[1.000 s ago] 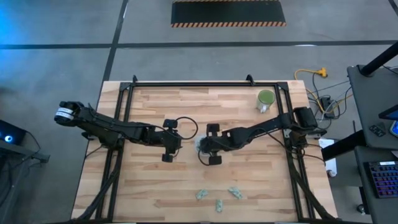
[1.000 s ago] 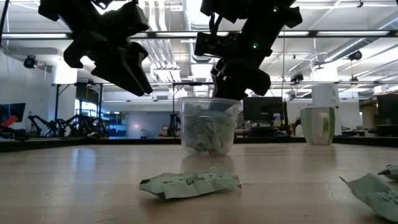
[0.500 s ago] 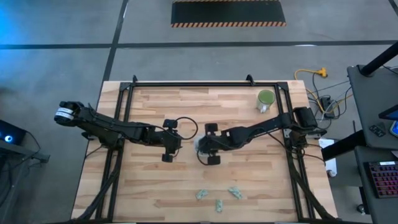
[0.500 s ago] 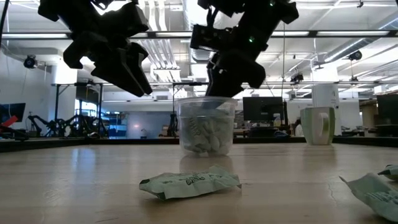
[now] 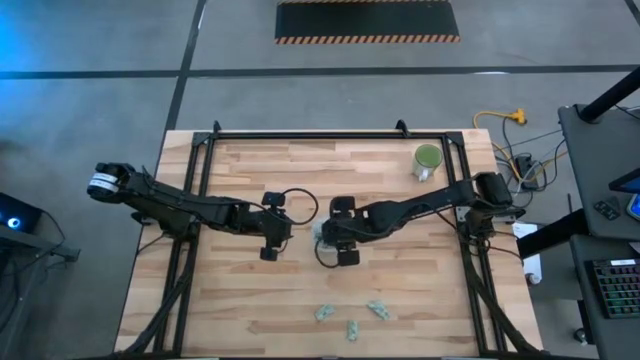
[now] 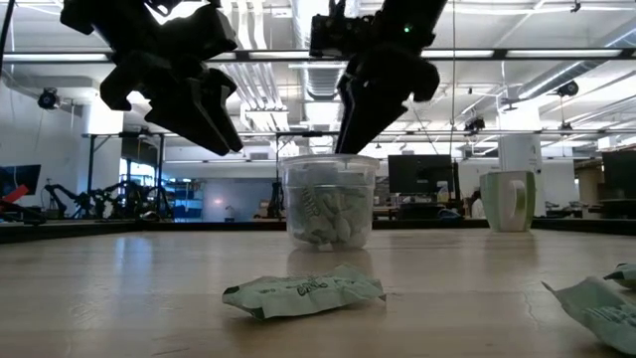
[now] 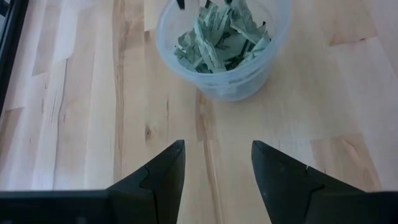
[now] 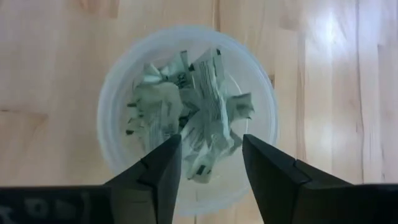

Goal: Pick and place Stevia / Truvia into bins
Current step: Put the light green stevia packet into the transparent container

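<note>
The bin [image 8: 186,118], a clear round cup, stands on the wooden table [image 5: 230,300] near its middle and holds several crumpled pale green Stevia packets [image 8: 193,134]. My right gripper [image 8: 211,168] hangs open straight above the bin [image 6: 330,209], with nothing between its fingers. My left gripper [image 7: 217,174] is also open and hovers to the bin's left [image 7: 221,43], above bare wood. Three loose packets [image 5: 352,318] lie flat near the table's near edge; one [image 6: 306,291] shows close in the low view.
A green mug with a white handle [image 5: 427,160] stands at the far right of the table. The black frame rails [image 5: 330,135] run along the far edge and both sides. Bare wood lies between the bin and the loose packets.
My right gripper has gone up from the bin's rim and now hangs clear above it. The bin and the loose packets lie where they were.
</note>
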`<state>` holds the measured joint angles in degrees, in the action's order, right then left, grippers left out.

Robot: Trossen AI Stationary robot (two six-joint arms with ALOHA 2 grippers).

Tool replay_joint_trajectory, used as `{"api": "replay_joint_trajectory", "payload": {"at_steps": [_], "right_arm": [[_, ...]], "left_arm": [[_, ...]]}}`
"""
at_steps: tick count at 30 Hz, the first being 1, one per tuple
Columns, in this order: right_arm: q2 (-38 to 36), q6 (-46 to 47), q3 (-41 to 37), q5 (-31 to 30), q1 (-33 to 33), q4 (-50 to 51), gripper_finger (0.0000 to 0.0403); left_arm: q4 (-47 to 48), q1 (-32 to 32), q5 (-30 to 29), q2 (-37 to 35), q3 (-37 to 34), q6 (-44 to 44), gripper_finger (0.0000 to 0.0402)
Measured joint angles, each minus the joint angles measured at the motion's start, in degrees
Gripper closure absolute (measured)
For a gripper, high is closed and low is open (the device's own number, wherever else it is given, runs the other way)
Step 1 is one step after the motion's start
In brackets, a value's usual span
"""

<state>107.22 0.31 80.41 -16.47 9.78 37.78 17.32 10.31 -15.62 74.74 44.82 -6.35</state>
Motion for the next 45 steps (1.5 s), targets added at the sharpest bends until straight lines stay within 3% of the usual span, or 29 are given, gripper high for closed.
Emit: {"api": "replay_joint_trajectory", "payload": {"at_steps": [5, 12, 19, 25, 34, 39, 45], "right_arm": [[-2.01, 1.64, 0.71, -0.05, 1.42, 4.45, 0.0247], [-8.15, 6.8, -2.72, -0.13, 5.28, 9.72, 0.0265], [-15.21, 17.01, -11.15, 0.1, 10.85, 9.58, 0.0278], [-18.14, 25.93, -20.13, 1.41, 16.84, 2.85, 0.0278], [-18.23, 32.87, -27.28, 3.05, 21.55, -3.31, 0.0287], [-18.29, 31.82, -27.73, 3.03, 21.75, -3.38, 0.0296], [-18.34, 29.42, -27.73, 3.04, 21.75, -3.51, 0.0306]], "left_arm": [[0.07, 0.0, 0.83, 0.0, -0.02, 0.03, 0.0233], [0.11, 0.0, 7.12, 0.0, -0.07, 0.11, 0.0233], [-0.72, 0.43, 10.49, 0.0, -0.02, 0.2, 0.0233], [-4.61, 0.46, 11.44, 0.0, 0.02, 0.04, 0.0233], [-18.8, 3.53, 27.78, 4.71, -0.07, 4.76, 0.0233], [-29.25, 10.14, 27.94, 12.66, 0.09, 7.52, 0.0233], [-42.23, 16.46, 21.3, 20.34, 0.31, 9.07, 0.0233]]}}
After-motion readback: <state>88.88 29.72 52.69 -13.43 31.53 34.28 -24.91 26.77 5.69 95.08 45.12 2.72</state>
